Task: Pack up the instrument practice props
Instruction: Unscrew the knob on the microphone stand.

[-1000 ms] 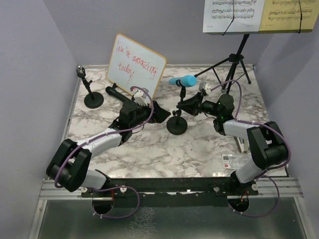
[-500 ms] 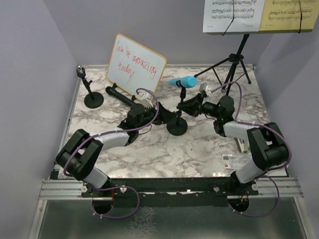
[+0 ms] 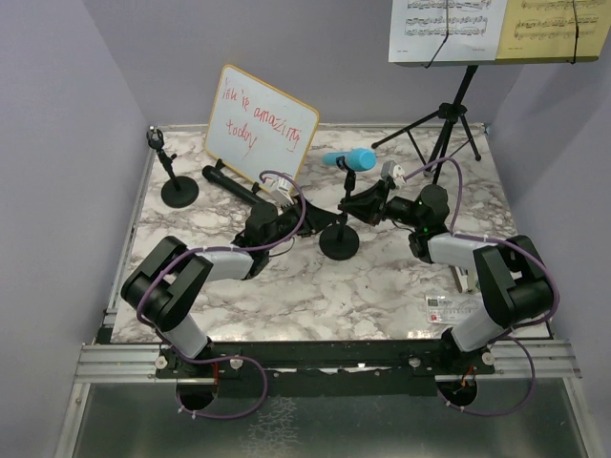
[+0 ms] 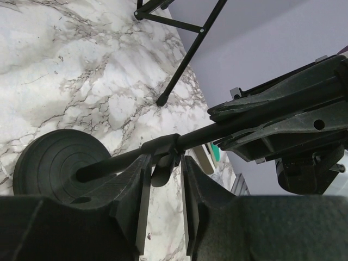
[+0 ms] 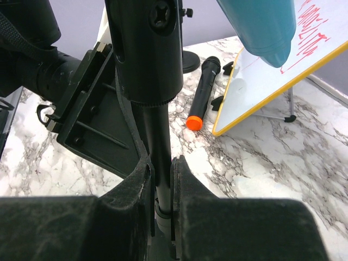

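A blue microphone (image 3: 351, 158) sits in the clip of a black mic holder whose round base (image 3: 340, 241) stands mid-table. My right gripper (image 3: 363, 204) (image 5: 162, 163) is shut on that holder's upright stem (image 5: 157, 130). From the left, my left gripper (image 3: 311, 218) (image 4: 165, 161) reaches the lower stem. Its jaws are narrowed either side of the small knob (image 4: 161, 173), and a sliver of gap shows. A black microphone (image 3: 229, 181) lies by the second mic holder (image 3: 179, 191). White sheet music (image 3: 447, 29) and yellow sheet music (image 3: 558, 29) rest on the tripod music desk (image 3: 449, 124).
A wood-framed whiteboard (image 3: 260, 124) with red writing leans at the back left, right behind the black microphone. A small stapler (image 3: 465, 278) and a flat clear ruler (image 3: 447, 305) lie at the front right. Purple walls close in the left, the back and the right.
My left arm has stretched rightwards to the holder's stem and its jaws have narrowed around the knob. The right gripper stays clamped on the stem.
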Controlling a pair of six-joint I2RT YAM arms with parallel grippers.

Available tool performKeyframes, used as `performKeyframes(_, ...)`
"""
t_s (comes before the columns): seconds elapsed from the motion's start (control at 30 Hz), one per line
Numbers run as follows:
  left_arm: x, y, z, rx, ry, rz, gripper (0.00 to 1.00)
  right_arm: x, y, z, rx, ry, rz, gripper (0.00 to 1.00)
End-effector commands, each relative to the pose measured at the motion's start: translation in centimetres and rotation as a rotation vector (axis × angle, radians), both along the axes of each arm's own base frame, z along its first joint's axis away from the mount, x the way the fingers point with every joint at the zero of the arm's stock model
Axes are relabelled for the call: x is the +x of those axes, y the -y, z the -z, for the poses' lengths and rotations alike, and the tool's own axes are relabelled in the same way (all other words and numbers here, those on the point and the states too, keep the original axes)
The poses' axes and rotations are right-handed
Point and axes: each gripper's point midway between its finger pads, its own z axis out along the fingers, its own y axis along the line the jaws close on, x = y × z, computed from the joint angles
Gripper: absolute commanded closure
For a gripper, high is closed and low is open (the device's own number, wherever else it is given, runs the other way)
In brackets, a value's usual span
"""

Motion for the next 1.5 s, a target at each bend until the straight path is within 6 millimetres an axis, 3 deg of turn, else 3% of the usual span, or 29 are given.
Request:
performKeyframes(0.0,-0.5,0.3,-0.5,-0.045,0.013,0.018,0.67,-0.7,-0.1,1.7,-0.028,-0.060,-0.005,0.99)
performKeyframes(0.5,-1.1,0.9,0.1,-0.072,-0.030,0.023,0.66,-0.8,-0.2,1.7,-0.031,-0.055,-0.008,1.00)
performKeyframes(0.83,-1.3,0.2,-0.7,-0.155,-0.121,-0.022,1.00,-0.6,-0.2,2.0,-0.040,-0.063,-0.008,1.00)
performKeyframes(1.47,-2.1,-0.6,-4.9,-0.582,-0.519,-0.039,1.00,0.2,-0.1,2.5,-0.056,-0.100,0.023,1.00)
